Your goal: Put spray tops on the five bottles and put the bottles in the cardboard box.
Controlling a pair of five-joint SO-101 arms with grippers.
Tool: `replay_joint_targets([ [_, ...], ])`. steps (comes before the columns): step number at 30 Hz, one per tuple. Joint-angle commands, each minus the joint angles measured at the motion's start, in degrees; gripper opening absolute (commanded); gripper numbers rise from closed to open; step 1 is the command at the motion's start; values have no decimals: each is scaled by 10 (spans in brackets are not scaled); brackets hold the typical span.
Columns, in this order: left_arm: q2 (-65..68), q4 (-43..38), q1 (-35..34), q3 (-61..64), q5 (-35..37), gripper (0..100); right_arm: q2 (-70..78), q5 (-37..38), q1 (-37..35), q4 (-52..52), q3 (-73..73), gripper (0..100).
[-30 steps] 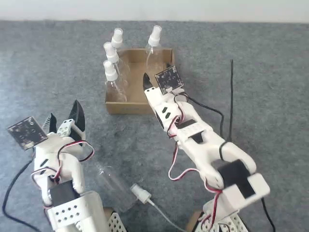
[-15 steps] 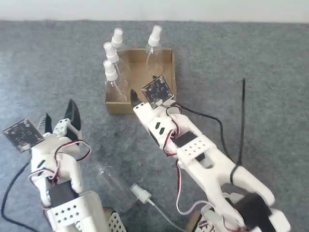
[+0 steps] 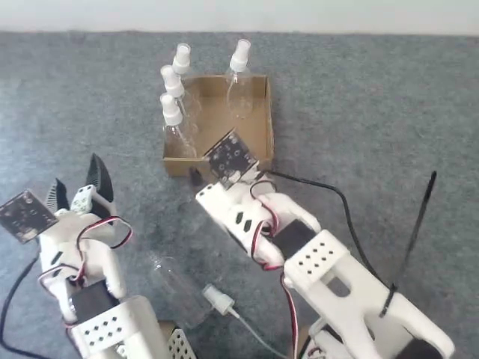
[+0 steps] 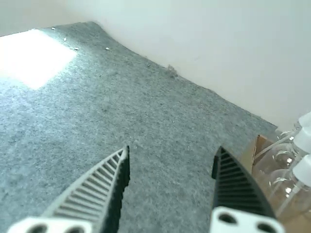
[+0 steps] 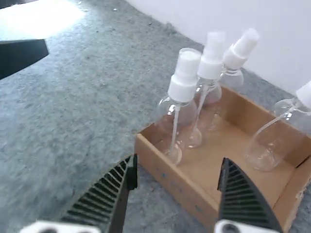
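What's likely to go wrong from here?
Right end effector sits open right by the cardboard box front wall; a swing may shove it and topple the four upright bottles. The fifth bottle lies on its side near the left arm's base, spray top seemingly unseated: awkward reach, may roll.

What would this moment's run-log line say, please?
box: four topped bottles upright; fifth bottle: lying outside, spray top off; left gripper: open; right gripper: open
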Motion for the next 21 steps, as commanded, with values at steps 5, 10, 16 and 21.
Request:
replay_joint_targets([
  [5,-8,-59,-25,16,10,258,-85,4,-78,151,-4,227],
  [10,-8,-75,-47,23,11,258,-111,3,-127,206,-2,228],
  [16,-8,-76,-77,21,49,258,-111,-49,-160,247,5,228],
  [21,-8,-77,-79,21,50,258,-110,-66,-188,245,27,228],
])
